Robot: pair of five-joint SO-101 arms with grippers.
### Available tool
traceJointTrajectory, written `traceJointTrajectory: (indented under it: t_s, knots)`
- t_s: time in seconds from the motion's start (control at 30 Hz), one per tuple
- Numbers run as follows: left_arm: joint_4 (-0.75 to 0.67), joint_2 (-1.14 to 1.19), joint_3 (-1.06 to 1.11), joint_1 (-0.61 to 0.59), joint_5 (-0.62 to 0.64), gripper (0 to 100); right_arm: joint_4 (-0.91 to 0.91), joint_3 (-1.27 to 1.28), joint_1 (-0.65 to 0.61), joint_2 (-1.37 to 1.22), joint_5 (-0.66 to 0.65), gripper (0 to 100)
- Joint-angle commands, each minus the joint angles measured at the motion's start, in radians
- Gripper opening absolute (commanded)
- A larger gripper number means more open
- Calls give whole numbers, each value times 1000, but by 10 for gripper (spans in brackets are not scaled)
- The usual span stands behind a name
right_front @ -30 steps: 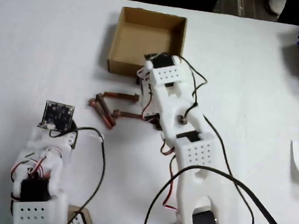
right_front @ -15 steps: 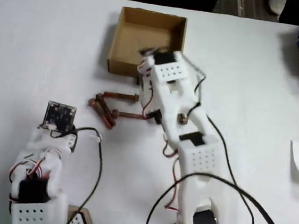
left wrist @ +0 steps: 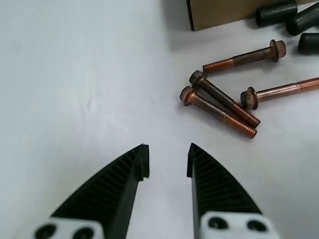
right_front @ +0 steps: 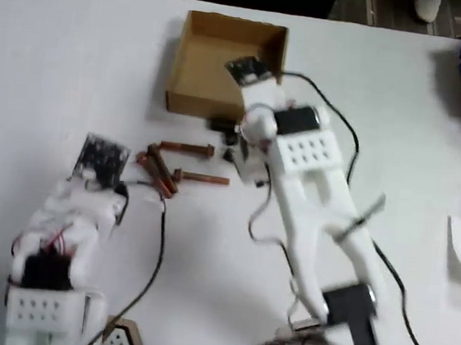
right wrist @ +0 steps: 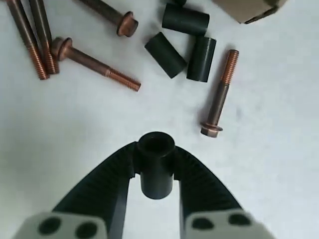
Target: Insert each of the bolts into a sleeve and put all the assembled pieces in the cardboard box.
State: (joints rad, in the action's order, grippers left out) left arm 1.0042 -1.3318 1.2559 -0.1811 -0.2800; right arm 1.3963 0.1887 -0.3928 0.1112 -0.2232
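Left gripper [left wrist: 168, 152] hangs released over bare table, near-left of the bolts [left wrist: 244, 57]; a crooked approach could scatter them. The box [right_front: 191, 94] stands just beyond. Right gripper [right wrist: 154, 152] clamps a sleeve [right wrist: 155, 174], which might twist if a bolt pushes off-axis.
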Motion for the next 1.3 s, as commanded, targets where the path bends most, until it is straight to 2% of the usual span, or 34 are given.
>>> traceJointTrajectory:
  t_s: [0.0, 0.17, 0.37, 0.57, 0.8, 0.93, 1.1, 1.27]
  knots:
    - [-2, 371, -286, 11, 26, 155, -88, 170, 61, 234, -17, 20]
    - [84, 717, -536, 83, 155, 155, -122, 285, 154, 366, -18, 20]
    - [87, 887, -621, 152, 184, 155, -122, 341, 197, 430, -18, 20]
    - [87, 937, -621, 146, 210, 155, -122, 364, 191, 475, -18, 20]
    - [80, 944, -610, 149, 540, 155, -122, 364, 189, 475, -18, 20]
    - [77, 945, -611, 150, 482, 172, -122, 364, 191, 479, -18, 20]
    - [57, 945, -607, 138, 568, 310, -120, 364, 191, 475, -18, 20]
    - [57, 950, -602, 138, 580, 316, -120, 364, 189, 473, -17, 20]
